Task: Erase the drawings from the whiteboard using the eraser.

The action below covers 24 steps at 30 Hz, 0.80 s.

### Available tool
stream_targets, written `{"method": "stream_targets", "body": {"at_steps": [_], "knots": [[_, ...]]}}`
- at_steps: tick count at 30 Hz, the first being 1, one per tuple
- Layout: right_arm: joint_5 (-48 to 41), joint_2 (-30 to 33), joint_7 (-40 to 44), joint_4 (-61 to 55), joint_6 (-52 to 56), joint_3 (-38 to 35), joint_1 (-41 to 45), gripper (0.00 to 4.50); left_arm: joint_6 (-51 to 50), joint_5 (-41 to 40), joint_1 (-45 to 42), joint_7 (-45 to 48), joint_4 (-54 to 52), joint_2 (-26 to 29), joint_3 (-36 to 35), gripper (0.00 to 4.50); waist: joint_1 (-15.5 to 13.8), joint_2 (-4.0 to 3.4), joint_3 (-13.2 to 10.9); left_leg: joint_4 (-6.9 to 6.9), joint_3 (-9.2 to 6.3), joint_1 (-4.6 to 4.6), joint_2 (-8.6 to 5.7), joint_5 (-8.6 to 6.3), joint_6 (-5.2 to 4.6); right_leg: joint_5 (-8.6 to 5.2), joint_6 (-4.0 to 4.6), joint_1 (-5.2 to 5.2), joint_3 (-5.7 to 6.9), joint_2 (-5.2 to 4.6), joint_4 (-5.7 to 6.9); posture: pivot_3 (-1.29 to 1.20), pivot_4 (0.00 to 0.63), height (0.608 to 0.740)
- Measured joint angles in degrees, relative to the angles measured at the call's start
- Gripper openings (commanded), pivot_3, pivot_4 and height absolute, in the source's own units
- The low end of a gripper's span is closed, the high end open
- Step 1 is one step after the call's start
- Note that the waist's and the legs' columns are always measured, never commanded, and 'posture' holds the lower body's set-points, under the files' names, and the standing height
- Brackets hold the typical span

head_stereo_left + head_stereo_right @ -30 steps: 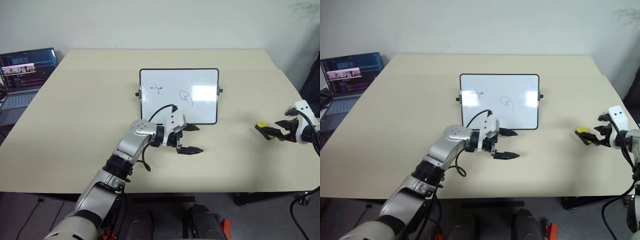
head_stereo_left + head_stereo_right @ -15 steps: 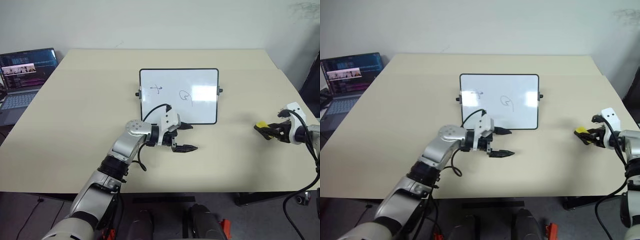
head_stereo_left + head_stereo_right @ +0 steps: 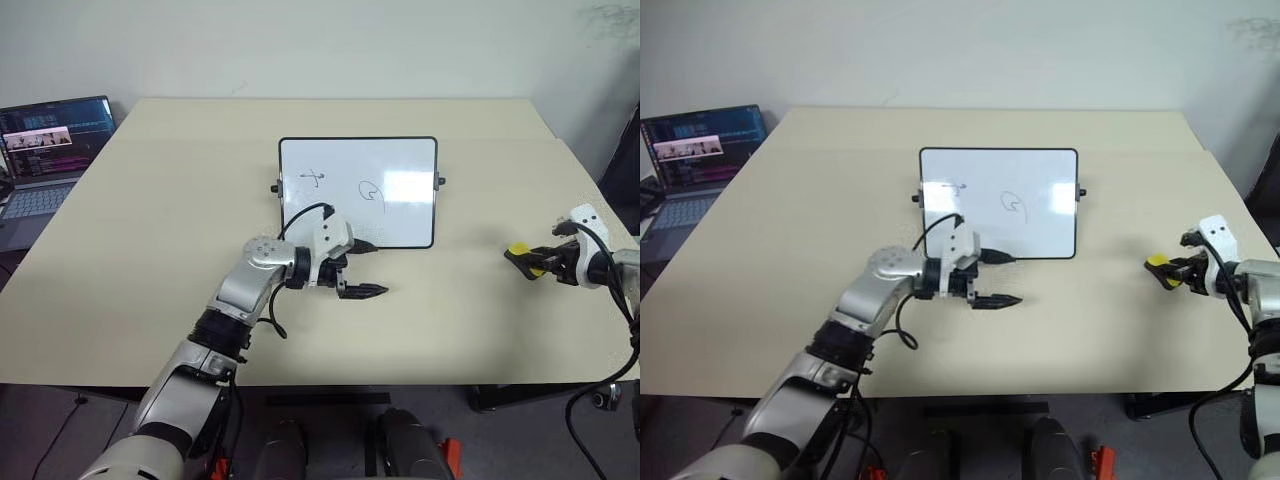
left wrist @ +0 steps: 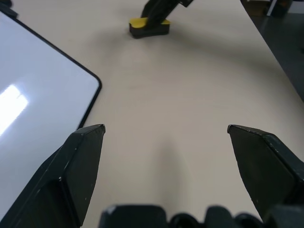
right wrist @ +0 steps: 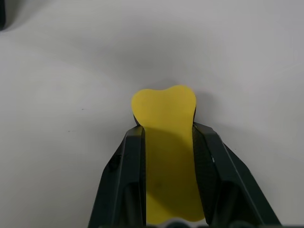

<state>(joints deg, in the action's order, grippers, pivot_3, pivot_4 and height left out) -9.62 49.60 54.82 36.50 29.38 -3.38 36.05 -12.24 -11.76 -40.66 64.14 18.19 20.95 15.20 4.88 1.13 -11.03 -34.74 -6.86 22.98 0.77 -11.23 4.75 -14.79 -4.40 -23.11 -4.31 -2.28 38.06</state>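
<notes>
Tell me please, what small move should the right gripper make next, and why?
Probably lift the eraser a little off the table, then carry it toward the whiteboard. The right gripper is shut on the eraser's sides, which still seems to rest on the table, and both drawings remain on the board.

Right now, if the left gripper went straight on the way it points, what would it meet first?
Probably bare table. Farther along, roughly in line, sits the eraser held by the right gripper. Depth is unclear.
</notes>
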Motion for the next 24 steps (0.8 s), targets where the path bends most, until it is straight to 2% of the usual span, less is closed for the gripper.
{"method": "stream_targets", "body": {"at_steps": [6, 9, 17, 24], "knots": [[-3.2, 0.4, 0.2, -16.5, 6.6, -1.4, -3.7, 1.01, -0.9, -1.7, -2.3, -1.6, 0.0, 8.5, -9.4, 4.5, 0.1, -0.02, 0.0, 0.0, -0.02, 0.0, 0.0, 0.0, 0.0, -0.01, -0.01, 0.0, 0.01, 0.0, 0.0, 0.0, 0.15, 0.74], [-4.0, 0.4, -0.9, -22.0, 9.2, -2.0, -4.2, 1.01, -1.0, -1.7, -2.2, -2.4, 0.0, 11.3, -11.8, 4.5, -0.1, -0.02, 0.0, 0.0, -0.05, 0.02, 0.0, 0.0, 0.01, -0.01, -0.01, 0.0, 0.04, -0.01, -0.01, 0.0, 0.15, 0.74], [-7.0, -3.7, -4.5, -34.2, 15.1, -1.7, -3.6, 1.0, 0.4, -0.7, 0.2, -8.6, -0.2, 14.2, -16.2, 4.5, -0.2, -0.01, 0.0, -0.01, -0.08, 0.03, 0.0, 0.0, 0.01, 0.0, -0.01, -0.01, 0.07, -0.01, 0.0, 0.0, 0.15, 0.74], [-7.3, -6.8, -6.8, -40.3, 16.3, 2.7, 1.5, 1.0, 0.4, -0.6, 1.3, -11.7, -0.2, 14.0, -17.0, 4.5, -0.2, -0.02, 0.0, 0.01, -0.12, 0.05, 0.01, -0.01, 0.01, 0.0, 0.01, -0.02, 0.12, -0.01, -0.02, 0.0, 0.15, 0.74]]}}
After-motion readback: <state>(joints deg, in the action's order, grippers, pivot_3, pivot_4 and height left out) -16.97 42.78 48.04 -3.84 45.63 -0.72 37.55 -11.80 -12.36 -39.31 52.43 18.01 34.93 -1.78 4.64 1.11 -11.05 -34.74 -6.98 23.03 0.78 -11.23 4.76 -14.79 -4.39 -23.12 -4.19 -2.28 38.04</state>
